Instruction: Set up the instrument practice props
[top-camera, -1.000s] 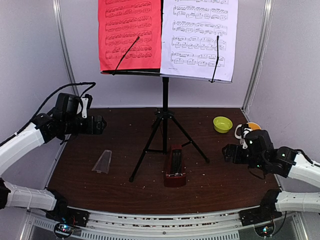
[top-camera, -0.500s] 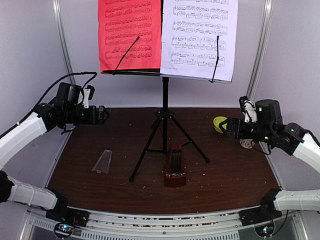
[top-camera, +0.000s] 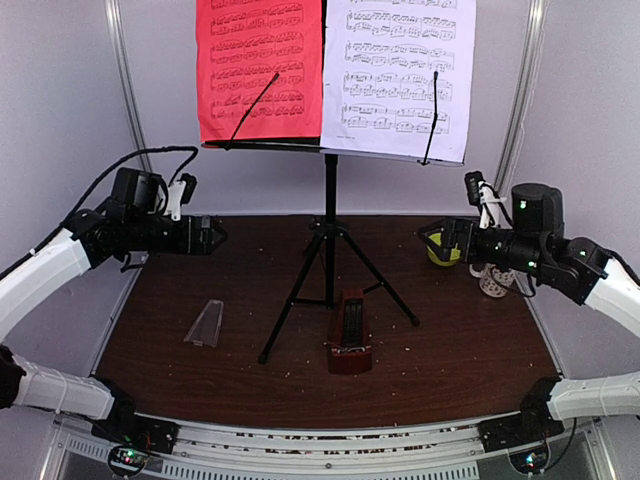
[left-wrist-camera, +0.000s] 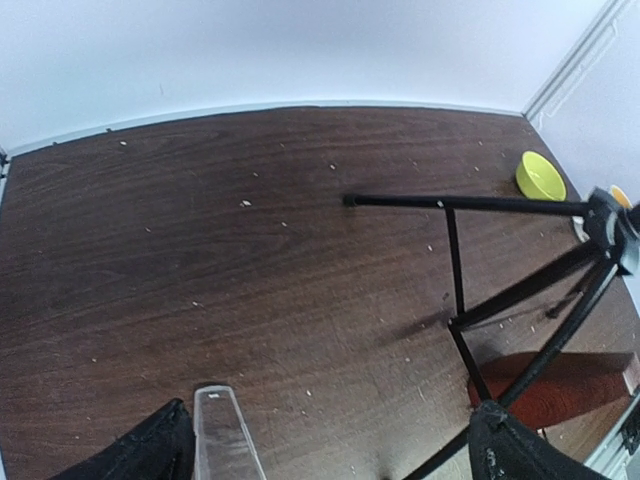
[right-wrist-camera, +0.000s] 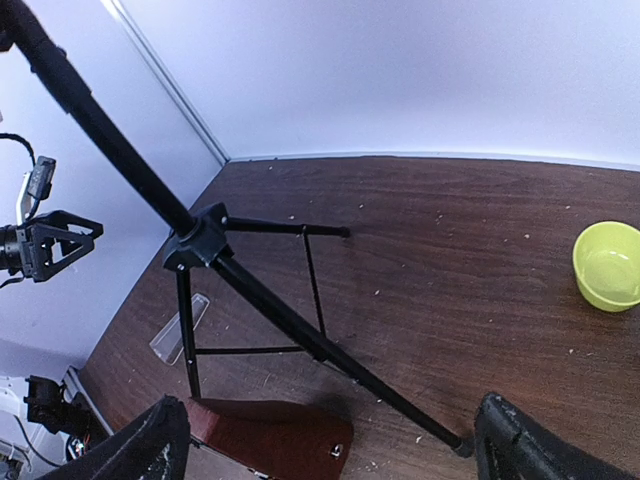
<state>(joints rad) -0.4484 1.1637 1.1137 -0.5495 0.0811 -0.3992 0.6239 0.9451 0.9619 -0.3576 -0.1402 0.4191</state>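
The black tripod music stand (top-camera: 329, 230) stands mid-table with the red sheet (top-camera: 260, 70) and the white sheet (top-camera: 398, 75) on its desk. The red-brown metronome (top-camera: 350, 335) lies on the table before the stand's legs. Its clear cover (top-camera: 205, 323) lies apart at the left. My left gripper (top-camera: 215, 236) is open and empty, raised left of the stand. My right gripper (top-camera: 435, 242) is open and empty, raised right of the stand. The left wrist view shows the cover (left-wrist-camera: 225, 440) by my left finger (left-wrist-camera: 150, 450). The right wrist view shows the metronome (right-wrist-camera: 265, 435) below the tripod hub (right-wrist-camera: 200, 240).
A small green bowl (top-camera: 446, 250) sits at the back right, just behind my right gripper; it also shows in the right wrist view (right-wrist-camera: 608, 265). A spotted white mug (top-camera: 495, 280) stands under my right arm. The stand's legs (left-wrist-camera: 455, 260) spread across the table's middle.
My right arm has risen from the front right and swung back-left, level with the bowl. My left gripper has moved a little right toward the stand. The props have not moved.
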